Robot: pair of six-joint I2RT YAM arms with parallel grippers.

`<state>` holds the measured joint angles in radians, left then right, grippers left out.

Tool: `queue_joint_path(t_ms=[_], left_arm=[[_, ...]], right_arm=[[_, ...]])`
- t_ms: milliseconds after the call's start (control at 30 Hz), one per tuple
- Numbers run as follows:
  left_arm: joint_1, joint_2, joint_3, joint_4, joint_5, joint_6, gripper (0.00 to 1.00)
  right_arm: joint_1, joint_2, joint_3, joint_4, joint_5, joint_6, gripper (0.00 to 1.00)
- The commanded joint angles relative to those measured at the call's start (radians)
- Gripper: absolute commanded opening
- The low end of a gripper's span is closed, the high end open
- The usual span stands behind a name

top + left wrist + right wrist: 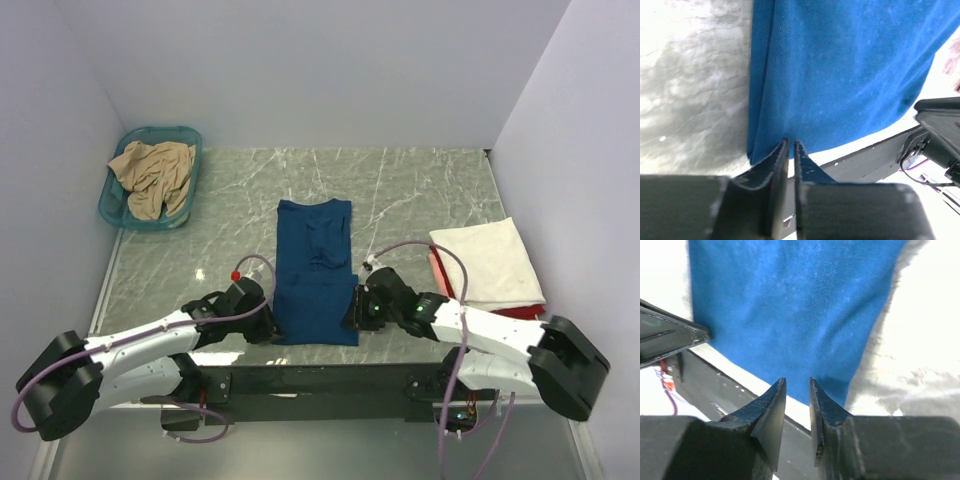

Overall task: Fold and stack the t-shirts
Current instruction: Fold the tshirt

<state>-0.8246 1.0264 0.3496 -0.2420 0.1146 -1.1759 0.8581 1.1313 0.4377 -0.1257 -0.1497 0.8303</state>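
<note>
A dark blue t-shirt (315,270) lies flat in the middle of the table, folded lengthwise into a narrow strip. My left gripper (272,330) is low at its near left corner. In the left wrist view the gripper (791,143) is shut to a thin slit, with its tips at the shirt's (850,75) near hem. I see no cloth between the jaws. My right gripper (350,312) is at the near right corner. In the right wrist view it (797,381) is open a little and empty, just short of the hem (790,305).
A teal basket (186,135) at the back left holds a crumpled tan shirt (153,175). At the right, a folded cream-white shirt (487,262) lies on red and pink ones (520,312). The dark base rail (320,380) runs along the near edge.
</note>
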Motion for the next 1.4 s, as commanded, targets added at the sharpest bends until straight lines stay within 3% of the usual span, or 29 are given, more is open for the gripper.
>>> queue_joint_path(t_ms=[0,200,400,567,667,1100,1367], left_arm=[[-0.004,-0.067,0.055,-0.097,-0.042,-0.010,0.17],[-0.002,-0.144,0.069,-0.181,-0.066,-0.033,0.25],[-0.004,-0.164,0.028,-0.186,-0.044,-0.054,0.30],[-0.004,-0.192,0.005,-0.214,-0.047,-0.067,0.42],[-0.002,-0.187,-0.020,-0.180,-0.036,-0.074,0.44],[-0.004,-0.129,-0.089,-0.076,-0.053,-0.094,0.42],[-0.004,-0.097,-0.110,-0.025,-0.046,-0.091,0.31]], right_arm=[[-0.010,-0.106,-0.031,-0.084,0.058,0.033,0.33],[-0.011,-0.195,-0.112,-0.069,-0.003,0.081,0.36],[-0.008,-0.142,-0.142,-0.041,-0.017,0.095,0.37],[-0.007,-0.197,-0.192,-0.065,-0.010,0.122,0.41],[-0.008,-0.217,-0.211,-0.060,-0.024,0.138,0.43],[-0.001,-0.186,-0.251,0.012,-0.054,0.191,0.43],[-0.001,-0.171,-0.269,0.061,-0.036,0.219,0.39]])
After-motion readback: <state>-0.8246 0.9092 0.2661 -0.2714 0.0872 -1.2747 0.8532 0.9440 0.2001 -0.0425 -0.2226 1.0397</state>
